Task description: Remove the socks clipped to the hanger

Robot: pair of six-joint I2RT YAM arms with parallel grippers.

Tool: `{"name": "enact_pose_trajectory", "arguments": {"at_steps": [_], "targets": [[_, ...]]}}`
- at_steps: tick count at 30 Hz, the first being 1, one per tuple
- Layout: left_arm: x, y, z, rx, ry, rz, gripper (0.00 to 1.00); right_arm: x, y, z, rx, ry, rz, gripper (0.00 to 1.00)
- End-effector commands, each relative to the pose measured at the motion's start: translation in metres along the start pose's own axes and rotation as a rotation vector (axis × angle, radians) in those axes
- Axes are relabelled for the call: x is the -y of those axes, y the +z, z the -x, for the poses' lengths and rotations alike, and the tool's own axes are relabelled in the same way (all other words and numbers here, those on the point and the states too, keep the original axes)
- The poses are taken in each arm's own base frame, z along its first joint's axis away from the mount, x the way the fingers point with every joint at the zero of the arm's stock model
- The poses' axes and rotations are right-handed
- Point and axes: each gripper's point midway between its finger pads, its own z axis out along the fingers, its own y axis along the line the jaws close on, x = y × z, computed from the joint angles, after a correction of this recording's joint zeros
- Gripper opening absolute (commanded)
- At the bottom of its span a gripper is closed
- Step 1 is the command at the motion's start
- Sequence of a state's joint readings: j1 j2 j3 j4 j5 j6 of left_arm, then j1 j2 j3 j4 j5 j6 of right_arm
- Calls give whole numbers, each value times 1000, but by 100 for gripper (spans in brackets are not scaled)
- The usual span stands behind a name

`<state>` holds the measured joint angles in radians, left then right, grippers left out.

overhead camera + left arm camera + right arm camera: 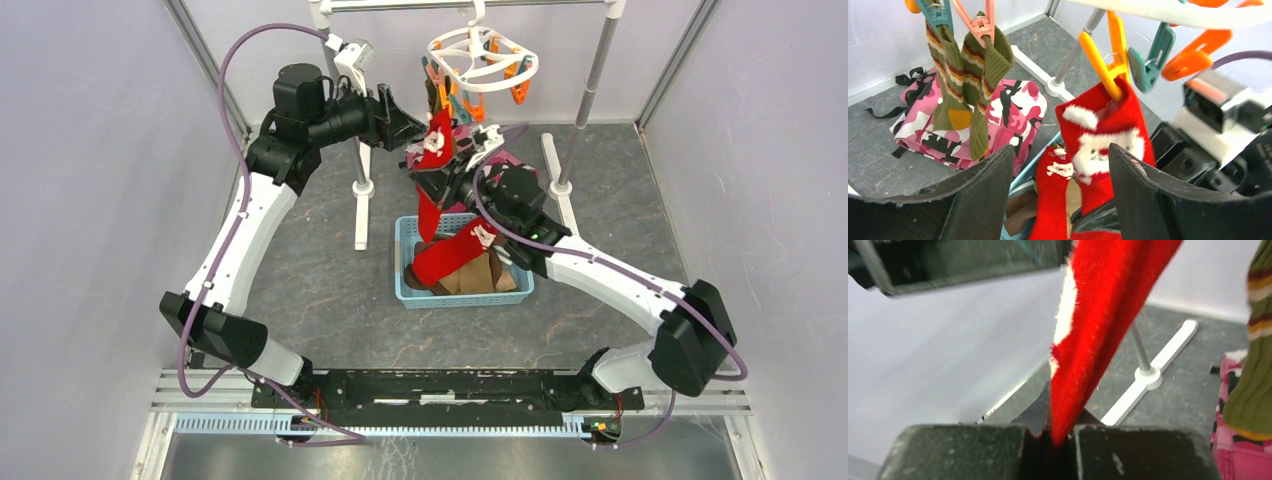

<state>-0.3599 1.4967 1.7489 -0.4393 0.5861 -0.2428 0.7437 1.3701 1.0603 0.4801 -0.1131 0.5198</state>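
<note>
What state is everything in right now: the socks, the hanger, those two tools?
red Santa sock: clipped to the hanger, pinched lower down.
striped socks: both clipped, hanging free.
hanger: hung on the rail.
left tool: open, empty.
right tool: shut on the red Santa sock.
basket: holds a second red sock and brown socks.
pink camouflage cloth: lying on the floor.

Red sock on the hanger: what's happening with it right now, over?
Right gripper shut on red sock, low down. Left gripper open, facing it. Sock hangs from orange clip. Nothing in the way.
</note>
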Motion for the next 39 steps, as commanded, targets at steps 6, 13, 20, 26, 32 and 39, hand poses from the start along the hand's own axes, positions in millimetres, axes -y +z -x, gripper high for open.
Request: {"name": "enact_pose_trajectory", "arguments": {"at_steps": [6, 13, 20, 26, 32, 39], "targets": [[6, 1, 19, 56, 53, -29, 76, -13, 28, -19, -30, -13, 29, 2], [5, 9, 17, 52, 54, -57, 86, -6, 42, -25, -24, -54, 18, 3], [-2, 23, 22, 54, 72, -67, 88, -4, 46, -30, -32, -62, 18, 3], [1, 35, 17, 41, 91, -76, 86, -4, 49, -31, -41, -66, 23, 3], [-4, 45, 21, 52, 133, -50, 84, -5, 51, -35, -52, -66, 29, 3], [-12, 57, 32, 62, 158, -26, 82, -6, 49, -40, -65, -57, 39, 2]]}}
